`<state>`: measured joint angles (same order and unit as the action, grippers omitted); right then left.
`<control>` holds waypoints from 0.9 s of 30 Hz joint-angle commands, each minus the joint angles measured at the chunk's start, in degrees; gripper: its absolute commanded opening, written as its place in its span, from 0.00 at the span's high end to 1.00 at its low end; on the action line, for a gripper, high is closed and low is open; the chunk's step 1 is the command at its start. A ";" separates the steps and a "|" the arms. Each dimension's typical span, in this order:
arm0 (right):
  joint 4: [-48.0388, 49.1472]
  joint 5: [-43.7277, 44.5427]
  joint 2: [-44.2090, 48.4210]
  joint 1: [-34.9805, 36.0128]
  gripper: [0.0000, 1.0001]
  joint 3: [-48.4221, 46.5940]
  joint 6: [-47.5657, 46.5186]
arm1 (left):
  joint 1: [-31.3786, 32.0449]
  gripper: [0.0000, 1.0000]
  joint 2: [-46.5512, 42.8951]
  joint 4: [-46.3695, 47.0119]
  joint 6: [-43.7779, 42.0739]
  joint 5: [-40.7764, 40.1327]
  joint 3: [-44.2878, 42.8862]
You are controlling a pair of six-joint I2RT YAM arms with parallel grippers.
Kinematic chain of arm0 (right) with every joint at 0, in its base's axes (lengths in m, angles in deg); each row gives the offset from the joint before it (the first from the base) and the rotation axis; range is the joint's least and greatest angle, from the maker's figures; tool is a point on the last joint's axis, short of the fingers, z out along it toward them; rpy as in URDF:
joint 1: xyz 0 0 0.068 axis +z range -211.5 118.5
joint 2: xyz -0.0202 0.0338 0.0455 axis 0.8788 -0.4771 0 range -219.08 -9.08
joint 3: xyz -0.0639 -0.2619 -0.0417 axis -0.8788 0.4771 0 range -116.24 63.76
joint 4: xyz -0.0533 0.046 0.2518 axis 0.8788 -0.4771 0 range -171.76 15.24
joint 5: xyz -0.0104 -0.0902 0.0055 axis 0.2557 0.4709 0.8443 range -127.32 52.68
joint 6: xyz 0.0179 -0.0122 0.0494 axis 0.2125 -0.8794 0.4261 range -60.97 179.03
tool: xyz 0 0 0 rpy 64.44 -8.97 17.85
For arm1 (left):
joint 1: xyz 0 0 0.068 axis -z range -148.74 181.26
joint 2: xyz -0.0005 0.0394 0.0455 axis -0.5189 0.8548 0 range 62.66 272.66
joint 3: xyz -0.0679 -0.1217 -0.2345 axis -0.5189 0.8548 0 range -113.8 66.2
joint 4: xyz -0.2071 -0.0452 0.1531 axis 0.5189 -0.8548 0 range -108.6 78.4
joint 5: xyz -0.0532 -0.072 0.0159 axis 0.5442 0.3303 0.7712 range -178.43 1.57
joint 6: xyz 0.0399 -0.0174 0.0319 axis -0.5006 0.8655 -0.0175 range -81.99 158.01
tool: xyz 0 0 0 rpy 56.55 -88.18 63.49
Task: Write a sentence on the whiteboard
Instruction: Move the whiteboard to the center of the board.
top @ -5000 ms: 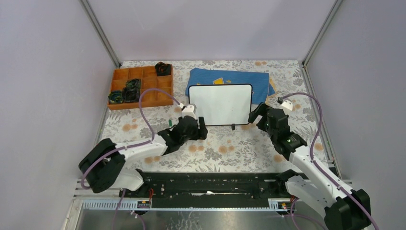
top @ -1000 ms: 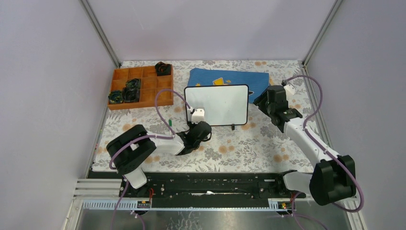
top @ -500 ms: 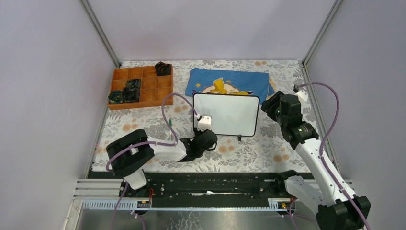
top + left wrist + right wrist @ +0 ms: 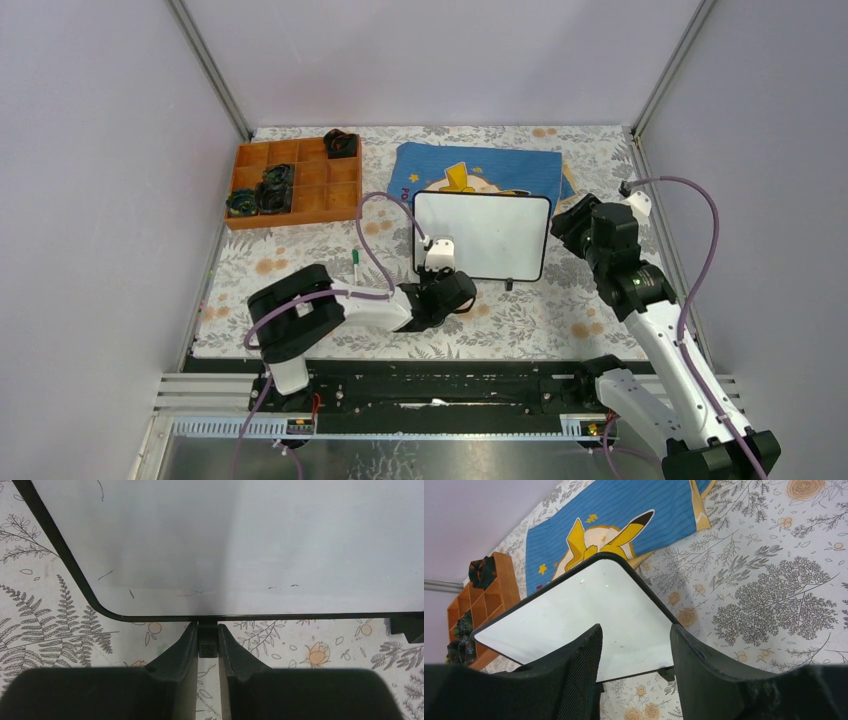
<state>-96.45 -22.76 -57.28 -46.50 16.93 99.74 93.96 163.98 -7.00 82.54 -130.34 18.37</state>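
The whiteboard (image 4: 490, 232) lies on the flowered table, its far edge over a blue cloth. No sentence is in view: the board's face (image 4: 260, 535) is blank but for faint smudges. My left gripper (image 4: 447, 286) is at the board's near edge, shut on a small black tab (image 4: 208, 642) that sticks out from the rim. My right gripper (image 4: 562, 222) hovers at the board's right edge, open and holding nothing. In the right wrist view the board's corner (image 4: 574, 615) shows between and beyond its fingers. A green marker (image 4: 355, 265) lies on the table left of the board.
An orange compartment tray (image 4: 300, 190) with dark bundles stands at the back left. The blue cloth (image 4: 500, 165) with a yellow cartoon lies behind the board. A second black tab (image 4: 508, 285) juts from the board's near right. Walls close in on both sides.
The whiteboard has slid right and nearer with my left gripper clamped on its tab, uncovering more of the cloth's yellow print. My right gripper has moved along beside its right edge.
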 commanded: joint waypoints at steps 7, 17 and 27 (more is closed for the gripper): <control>-1.60 3.08 2.33 0.26 0.40 -4.15 -2.21 | -2.26 1.00 6.23 -4.07 4.87 -2.51 -4.31; -1.62 2.14 2.72 0.28 0.39 -5.15 -3.65 | -2.76 0.65 6.93 -4.51 4.60 -1.00 -5.69; -3.26 -1.30 4.21 0.27 0.36 -6.64 -5.73 | -2.05 0.33 -3.59 -5.93 4.27 1.14 1.44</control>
<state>-99.51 -22.06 -54.27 -46.50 13.30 96.02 91.60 165.64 -9.73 86.30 -129.62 16.73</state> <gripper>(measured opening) 0.637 0.647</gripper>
